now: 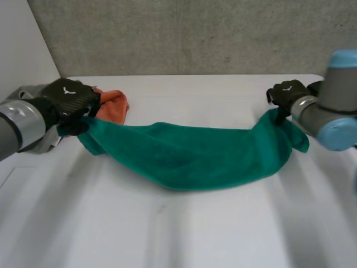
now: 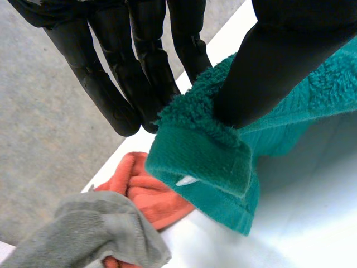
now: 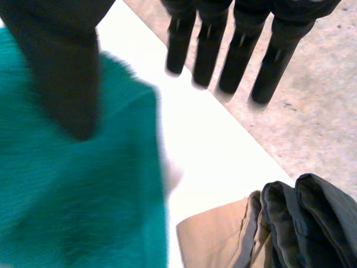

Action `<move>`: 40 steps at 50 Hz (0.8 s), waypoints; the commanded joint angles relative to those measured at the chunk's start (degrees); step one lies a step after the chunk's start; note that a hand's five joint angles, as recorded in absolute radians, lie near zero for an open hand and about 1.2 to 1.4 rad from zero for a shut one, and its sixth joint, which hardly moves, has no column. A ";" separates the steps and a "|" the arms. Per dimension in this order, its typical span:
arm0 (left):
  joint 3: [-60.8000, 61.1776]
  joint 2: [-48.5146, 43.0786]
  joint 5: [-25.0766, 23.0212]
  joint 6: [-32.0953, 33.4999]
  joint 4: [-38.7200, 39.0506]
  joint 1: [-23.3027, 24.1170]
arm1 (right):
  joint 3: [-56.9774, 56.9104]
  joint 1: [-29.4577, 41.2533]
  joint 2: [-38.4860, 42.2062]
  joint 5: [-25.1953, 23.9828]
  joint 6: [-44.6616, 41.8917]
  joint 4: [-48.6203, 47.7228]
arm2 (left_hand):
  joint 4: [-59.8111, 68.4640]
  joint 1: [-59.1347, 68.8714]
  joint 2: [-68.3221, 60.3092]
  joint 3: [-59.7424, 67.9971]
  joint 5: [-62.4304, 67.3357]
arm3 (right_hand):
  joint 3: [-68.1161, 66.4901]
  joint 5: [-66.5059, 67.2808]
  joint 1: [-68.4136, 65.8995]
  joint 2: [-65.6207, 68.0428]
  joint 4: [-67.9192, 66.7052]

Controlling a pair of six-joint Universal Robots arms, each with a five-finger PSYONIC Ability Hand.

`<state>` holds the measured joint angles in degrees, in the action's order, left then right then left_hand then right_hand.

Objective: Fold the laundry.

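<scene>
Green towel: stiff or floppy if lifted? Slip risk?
Likely floppy: strung between the left robot hand and right robot hand, the green towel sags in the middle. Its fluffy pile looks grippy, so slipping from the left pinch seems unlikely. A push would probably bunch it rather than slide it.

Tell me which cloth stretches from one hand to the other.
The green towel, reaching from left hand to right hand; the orange cloth and grey cloth lie bunched beside the left hand.
</scene>
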<state>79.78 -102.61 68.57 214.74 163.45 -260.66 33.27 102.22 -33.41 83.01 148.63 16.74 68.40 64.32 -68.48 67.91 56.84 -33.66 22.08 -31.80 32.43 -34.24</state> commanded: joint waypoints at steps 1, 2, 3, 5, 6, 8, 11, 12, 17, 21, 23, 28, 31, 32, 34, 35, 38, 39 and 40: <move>-3.92 -2.95 6.83 -2.74 -1.46 3.84 | -7.87 2.46 5.73 12.60 1.22 -6.99 | 11.60 15.68 -11.52 12.09 13.16 | 23.66 -22.08 21.80 -22.43 24.24; -4.28 -2.86 7.36 -3.19 -1.72 4.01 | -7.00 2.46 4.68 13.65 1.92 -6.81 | 11.60 15.68 -11.52 12.09 13.16 | 23.66 -22.08 21.80 -22.43 24.24; -5.06 -2.78 8.41 -4.23 -2.25 4.45 | -4.29 2.28 1.54 14.54 3.76 -6.11 | 11.60 15.68 -11.52 12.09 13.16 | 23.66 -22.08 21.80 -22.43 24.24; -5.77 -2.43 8.94 -5.29 -2.78 4.72 | -0.33 2.11 -3.04 14.02 5.53 -5.06 | 11.60 15.68 -11.52 12.09 13.16 | 23.66 -22.08 21.80 -22.43 24.24; -6.03 -2.16 8.95 -5.73 -3.04 4.89 | 2.04 1.93 -5.76 13.67 6.14 -4.44 | 11.60 15.68 -11.52 12.09 13.16 | 23.66 -22.08 21.80 -22.43 24.24; -7.00 -0.94 8.68 -7.14 -3.83 5.51 | 10.29 1.14 -14.29 11.56 6.76 -1.72 | 11.60 15.68 -11.52 12.09 13.16 | 23.66 -22.08 21.80 -22.43 24.24; -8.05 0.56 8.33 -8.46 -4.62 6.73 | 23.18 0.18 -23.41 7.62 5.72 1.18 | 11.60 15.68 -11.52 12.09 13.16 | 23.66 -22.08 21.80 -22.43 24.24; -8.41 0.83 8.33 -8.72 -4.72 7.09 | 26.55 0.09 -25.28 6.38 5.19 1.54 | 11.60 15.68 -11.52 12.09 13.16 | 23.66 -22.08 21.80 -22.43 24.24; -11.13 1.53 8.77 -11.18 -5.07 9.64 | 43.17 -0.79 -33.29 -0.74 1.58 -0.03 | 11.60 15.68 -11.52 12.09 13.16 | 21.82 -20.24 19.96 -20.60 22.40; -14.73 1.71 10.00 -14.78 -5.59 11.92 | 52.49 -0.62 -34.62 -3.38 2.01 -5.65 | 11.60 15.68 -11.52 12.09 13.16 | 20.63 -19.05 18.77 -19.40 21.21; -16.05 1.79 10.52 -15.84 -5.94 12.63 | 56.63 0.08 -33.92 -3.39 3.25 -11.45 | 11.60 15.68 -11.52 12.09 13.16 | 20.46 -18.88 18.60 -19.24 21.05; -19.22 2.41 11.93 -17.95 -6.74 14.12 | 61.12 1.40 -30.23 -2.86 5.00 -24.28 | 11.60 15.68 -11.52 12.09 13.16 | 11.72 -10.14 9.86 -10.50 12.31; -20.54 2.41 12.64 -18.92 -7.18 14.56 | 61.48 2.45 -26.89 -2.16 4.83 -30.53 | 11.60 15.68 -11.52 12.09 13.16 | 10.54 -8.96 8.68 -9.32 11.12; -21.06 2.41 12.99 -19.36 -7.35 14.65 | 61.13 2.72 -25.32 -1.37 4.48 -33.24 | 11.60 15.68 -11.52 12.09 13.16 | 8.54 -6.96 6.68 -7.31 9.12; -21.24 2.41 13.25 -19.80 -7.61 14.56 | 60.43 2.63 -23.90 -0.49 3.96 -35.54 | 11.60 15.68 -11.52 12.09 13.16 | 2.83 -1.25 0.97 -1.61 3.41; -21.24 2.50 13.43 -19.97 -7.70 14.56 | 59.99 2.55 -23.29 -0.05 3.69 -36.33 | 11.60 15.68 -11.52 12.09 13.16 | -1.03 2.61 -2.89 2.26 -0.45; -20.80 2.76 13.96 -20.24 -7.79 14.39 | 58.14 2.11 -21.70 1.45 2.99 -38.97 | 11.60 15.68 -11.52 12.09 13.16 | -29.24 30.83 -31.11 30.47 -28.66; -20.54 2.76 14.04 -20.33 -7.79 14.30 | 57.70 1.93 -21.70 1.62 2.90 -39.15 | 11.60 15.68 -11.52 12.09 13.16 | -38.99 40.57 -40.85 40.21 -38.40; -20.02 2.76 14.31 -20.07 -7.88 13.95 | 57.09 1.58 -21.96 2.06 2.81 -39.15 | 11.60 15.68 -11.52 12.09 13.16 | -46.27 47.85 -48.13 47.49 -45.68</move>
<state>58.59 -100.03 82.02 194.84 155.85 -246.02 93.61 104.70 -57.12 82.79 152.54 -19.54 68.41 64.32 -68.48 67.91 56.87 -46.82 36.83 -47.33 47.18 -46.61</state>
